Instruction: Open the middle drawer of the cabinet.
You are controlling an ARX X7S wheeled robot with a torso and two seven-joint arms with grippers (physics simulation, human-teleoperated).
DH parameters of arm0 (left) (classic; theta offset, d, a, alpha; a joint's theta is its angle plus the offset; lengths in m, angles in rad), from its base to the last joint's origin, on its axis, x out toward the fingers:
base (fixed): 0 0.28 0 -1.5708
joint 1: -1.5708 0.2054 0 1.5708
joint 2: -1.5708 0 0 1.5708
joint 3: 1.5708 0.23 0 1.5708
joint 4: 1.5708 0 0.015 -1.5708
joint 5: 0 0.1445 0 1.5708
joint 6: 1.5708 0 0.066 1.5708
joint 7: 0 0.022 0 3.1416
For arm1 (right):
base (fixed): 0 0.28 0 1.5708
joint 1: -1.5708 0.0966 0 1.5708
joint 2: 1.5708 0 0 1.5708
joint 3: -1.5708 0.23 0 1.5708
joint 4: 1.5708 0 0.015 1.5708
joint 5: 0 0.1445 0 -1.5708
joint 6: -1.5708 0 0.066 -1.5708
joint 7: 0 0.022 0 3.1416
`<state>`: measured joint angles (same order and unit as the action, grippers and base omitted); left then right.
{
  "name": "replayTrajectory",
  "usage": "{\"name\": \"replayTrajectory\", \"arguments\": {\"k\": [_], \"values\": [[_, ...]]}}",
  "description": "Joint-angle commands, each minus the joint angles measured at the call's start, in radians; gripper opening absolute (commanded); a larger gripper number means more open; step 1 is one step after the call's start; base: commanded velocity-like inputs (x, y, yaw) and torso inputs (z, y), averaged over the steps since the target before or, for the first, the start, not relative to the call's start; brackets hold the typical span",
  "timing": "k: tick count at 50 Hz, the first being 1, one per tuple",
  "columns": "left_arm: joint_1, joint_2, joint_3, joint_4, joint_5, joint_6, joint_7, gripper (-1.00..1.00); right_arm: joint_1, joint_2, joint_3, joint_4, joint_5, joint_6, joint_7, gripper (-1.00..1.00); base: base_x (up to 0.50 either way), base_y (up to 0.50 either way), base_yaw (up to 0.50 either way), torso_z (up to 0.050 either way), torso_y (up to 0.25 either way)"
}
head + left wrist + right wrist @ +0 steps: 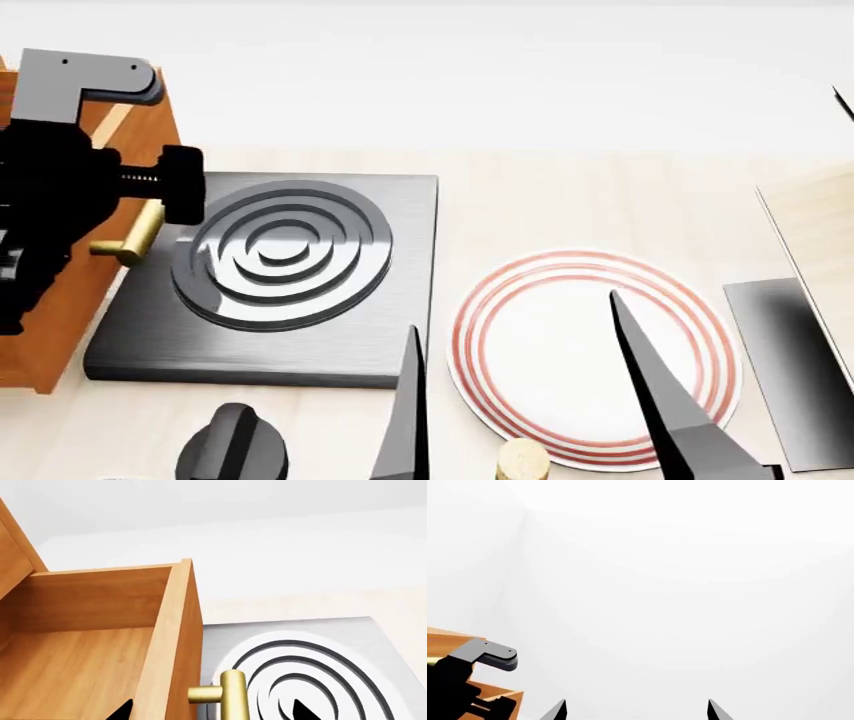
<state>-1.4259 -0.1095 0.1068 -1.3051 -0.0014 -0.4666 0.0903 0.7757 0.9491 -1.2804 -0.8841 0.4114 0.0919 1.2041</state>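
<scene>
Middle drawer [100, 630] already pulled well out of the cabinet [80, 300] at the desk's left, left gripper [210, 711] straddling brass handle [223, 692], grip unclear. Next: probably just let go.

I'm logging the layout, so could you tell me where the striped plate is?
In the head view, the plate lies right of the stove burner, between the right gripper's fingers.
</scene>
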Motion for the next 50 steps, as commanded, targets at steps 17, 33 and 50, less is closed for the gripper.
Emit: {"name": "replayTrajectory", "arguments": {"k": [17, 33, 50], "values": [[0.015, 0.059, -0.047, -0.003, -0.025, -0.004, -0.011, 1.0, -0.001, 0.003, 0.007, -0.015, -0.001, 0.01, -0.002, 1.0, 0.0, 0.0, 0.0, 0.0, 0.0], [0.018, 0.082, -0.054, -0.003, -0.03, -0.001, 0.0, 1.0, -0.004, -0.009, 0.005, -0.018, -0.004, 0.019, -0.008, 1.0, 0.0, 0.0, 0.0, 0.0, 0.0], [0.021, 0.089, -0.05, -0.003, -0.04, 0.007, 0.008, 1.0, -0.012, -0.012, 0.005, -0.009, -0.005, 0.006, -0.016, 1.0, 0.0, 0.0, 0.0, 0.0, 0.0]]}}
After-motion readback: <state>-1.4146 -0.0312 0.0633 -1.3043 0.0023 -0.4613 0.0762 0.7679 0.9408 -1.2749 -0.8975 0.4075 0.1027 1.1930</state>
